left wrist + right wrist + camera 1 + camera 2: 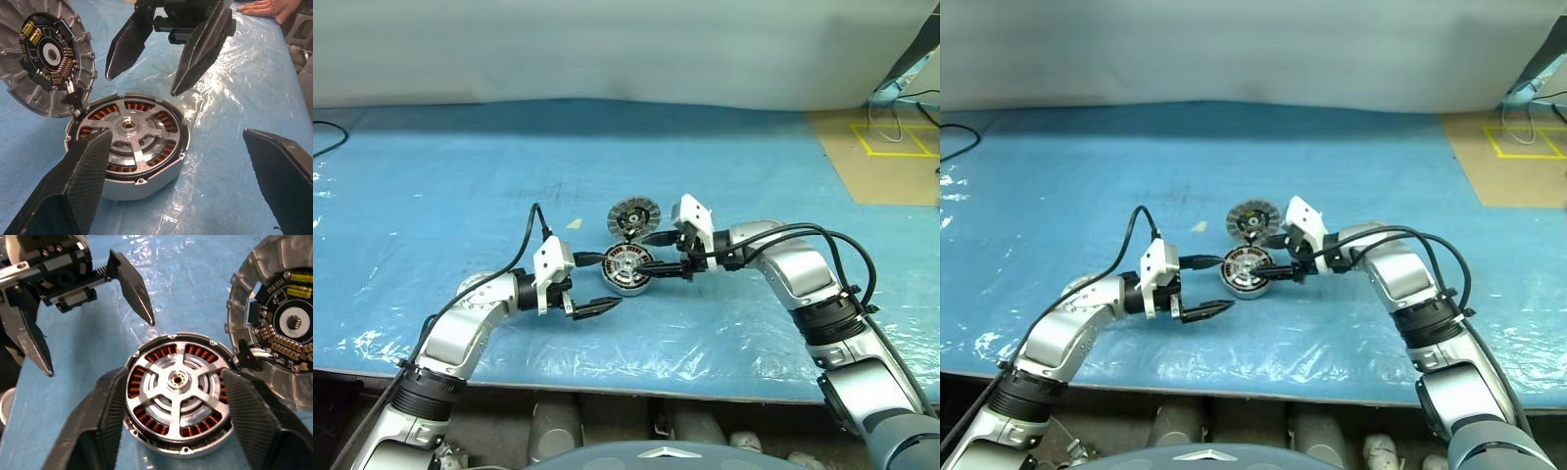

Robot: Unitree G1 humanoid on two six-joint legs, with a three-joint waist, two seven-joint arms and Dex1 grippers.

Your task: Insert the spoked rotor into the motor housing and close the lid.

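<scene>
The housing is seen at the centre of the frame in the left eye view, resting on a blue plastic-covered table. The rotor is seated inside it: silver spokes and hub are visible, with copper windings showing between the spokes. The lid stands open just above the housing in the picture, joined to it at the rim; its inner face with a circuit board and dark centre is turned toward the camera.

The left gripper is placed just left of the housing, pointing toward the right of the frame. Its fingers are spread wide and nothing is grasped; one finger lies along the upper left edge of the housing and the other below it, well above the table.

The right gripper is placed at the right of the housing, pointing left. Its fingers are parted, one on each side of the housing's rim in the right wrist view; whether the rim is touched cannot be told.

A person's hand is seen on the table at the upper right of the left wrist view.
</scene>
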